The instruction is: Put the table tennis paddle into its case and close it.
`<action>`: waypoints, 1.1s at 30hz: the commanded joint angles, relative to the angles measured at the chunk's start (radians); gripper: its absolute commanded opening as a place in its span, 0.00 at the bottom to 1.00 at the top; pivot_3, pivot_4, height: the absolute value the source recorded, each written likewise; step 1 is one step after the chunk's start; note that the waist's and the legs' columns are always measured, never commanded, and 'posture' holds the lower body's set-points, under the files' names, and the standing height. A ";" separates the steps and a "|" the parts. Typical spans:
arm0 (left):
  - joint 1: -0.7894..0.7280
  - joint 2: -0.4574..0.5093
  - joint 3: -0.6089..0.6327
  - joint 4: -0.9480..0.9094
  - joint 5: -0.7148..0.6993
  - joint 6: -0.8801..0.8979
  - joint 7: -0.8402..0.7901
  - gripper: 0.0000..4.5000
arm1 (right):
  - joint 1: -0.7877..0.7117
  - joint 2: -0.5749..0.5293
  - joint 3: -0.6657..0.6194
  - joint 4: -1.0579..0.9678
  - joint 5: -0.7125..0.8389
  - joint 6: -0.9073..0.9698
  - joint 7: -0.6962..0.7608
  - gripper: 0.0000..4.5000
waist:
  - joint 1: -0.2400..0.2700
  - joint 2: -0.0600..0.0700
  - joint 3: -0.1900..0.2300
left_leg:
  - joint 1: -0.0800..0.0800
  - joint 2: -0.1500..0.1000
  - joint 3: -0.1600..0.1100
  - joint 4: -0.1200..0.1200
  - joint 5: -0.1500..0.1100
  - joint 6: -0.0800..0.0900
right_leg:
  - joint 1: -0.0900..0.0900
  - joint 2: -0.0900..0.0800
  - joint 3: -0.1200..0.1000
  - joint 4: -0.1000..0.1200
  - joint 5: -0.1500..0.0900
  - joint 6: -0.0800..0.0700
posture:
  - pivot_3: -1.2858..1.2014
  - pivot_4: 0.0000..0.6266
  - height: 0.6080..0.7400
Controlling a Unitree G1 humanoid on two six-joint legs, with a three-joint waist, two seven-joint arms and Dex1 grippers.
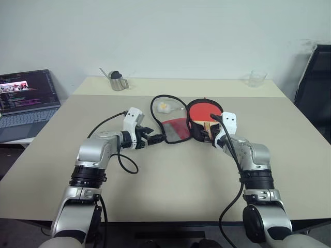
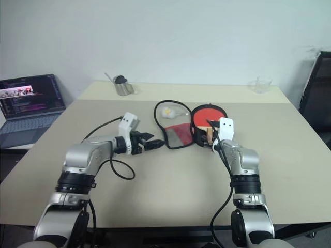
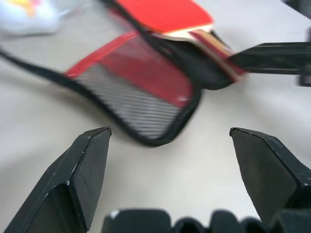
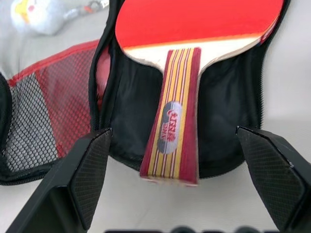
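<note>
A beige table [image 1: 170, 181] is seen, made of a near surface and a paler far section joined by a seam, set against a plain white wall [image 1: 181, 31]. At the far left of the table a small metal pitcher [image 1: 118, 81] with a dark lid is placed; at the far right a clear glass [image 1: 256, 78] is set. On a lower surface to the left an open laptop [image 1: 28, 101] with a lit screen is recorded. A dark chair [image 1: 315, 98] is partly seen at the right edge of the room. Near the table's middle the case [image 1: 173, 129] is laid open, its red-lined mesh flap spread to the left and its black half to the right. The table tennis paddle [image 4: 194, 29] is laid in the black half, red blade inside, with the striped handle projecting over the near rim. A small white-yellow plush charm [image 1: 164, 107] is found within the loop of the flap's zipper rim, on its far side. The left gripper [image 1: 153, 138] is held released, empty, just left of the mesh flap. The right gripper [image 4: 184, 174] is held released, its fingers [image 4: 90, 170] set either side of the handle without contact.
</note>
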 commanded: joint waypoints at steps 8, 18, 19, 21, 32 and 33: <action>0.008 -0.009 0.006 -0.080 -0.023 0.028 0.026 0.95 | -0.028 0.014 0.026 0.064 -0.044 -0.064 -0.024 0.78 | -0.003 0.000 0.000 | 0.000 0.001 0.000 0.000 0.000 0.000 | 0.000 0.000 0.000 0.000 -0.001 0.002 | 0.52 0.24 1.00; 0.009 -0.009 0.009 -0.084 -0.025 0.032 0.034 0.95 | -0.036 0.013 0.027 0.072 -0.042 -0.071 -0.028 0.33 | -0.002 0.000 0.000 | 0.000 0.000 0.000 0.000 0.000 0.000 | 0.000 0.000 0.000 0.000 -0.001 0.002 | 0.52 0.24 1.00; 0.010 -0.009 0.009 -0.085 -0.026 0.032 0.035 0.95 | -0.040 0.011 0.026 0.071 -0.041 -0.071 -0.027 0.33 | -0.002 0.000 0.000 | 0.000 0.000 0.000 0.000 0.000 0.000 | 0.000 0.000 0.000 0.000 -0.001 0.002 | 0.52 0.24 1.00; 0.010 -0.009 0.010 -0.087 -0.027 0.033 0.037 0.95 | -0.053 0.006 0.023 0.068 -0.038 -0.073 -0.022 0.33 | -0.002 0.000 0.000 | 0.000 0.000 0.000 0.000 0.000 0.000 | 0.000 0.000 0.000 0.000 -0.001 0.002 | 0.52 0.24 1.00; 0.021 -0.021 0.005 -0.111 -0.042 0.047 0.055 0.95 | -0.122 0.012 0.018 0.110 -0.032 -0.099 -0.019 0.33 | -0.003 0.000 0.000 | 0.000 0.000 0.000 0.000 0.000 0.000 | 0.000 0.000 0.000 0.000 0.000 0.000 | 0.52 0.24 1.00; 0.022 -0.023 0.005 -0.115 -0.043 0.050 0.057 0.95 | -0.128 0.014 0.019 0.136 -0.037 -0.116 -0.019 0.33 | -0.003 0.000 0.000 | 0.000 0.000 0.000 0.000 0.000 0.000 | 0.000 0.000 0.000 0.000 0.000 0.000 | 0.52 0.24 1.00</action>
